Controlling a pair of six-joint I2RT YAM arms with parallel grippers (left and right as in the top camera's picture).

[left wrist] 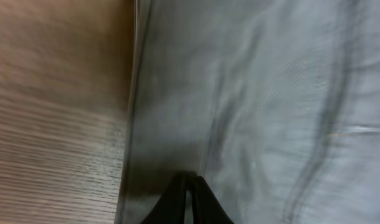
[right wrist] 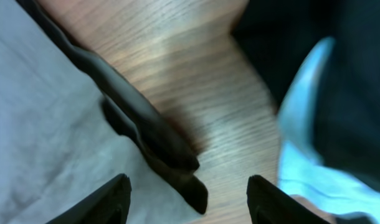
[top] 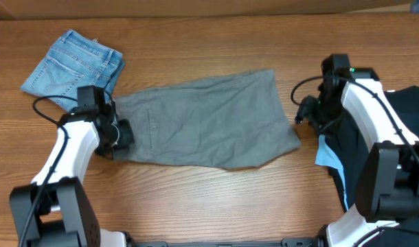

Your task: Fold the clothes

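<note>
Lying flat across the middle of the wooden table (top: 196,199), the clothes (top: 209,120) were a single pair of grey-khaki woven shorts, spread as a broad, slightly skewed rectangle with soft wrinkles running through the weave. Their surface looked matte and thin, with a stitched seam line near the left end.

At that left end the left gripper (top: 120,134) pressed down on the fabric. Its wrist view showed the two black fingers drawn together into one narrow point against the grey cloth, a long crease rising from the tip. Whether any fabric was pinched between them could not be told. Beside the cloth edge the table showed fine, straight grain.

The right gripper (top: 302,113) hovered just beside the shorts' right end. Its blunt black fingers (right wrist: 112,199) stood wide apart with nothing gripped, and below them a dark, shadowed fold of the hem lay at the cloth's corner on the bare wood.

A folded pair of blue denim shorts (top: 75,65), faded and heavier in texture, sat at the table's far left, just beside the grey pair. On the right lay a dark garment (top: 409,116) with a smooth pale-blue cloth (top: 326,154) at its edge.
</note>
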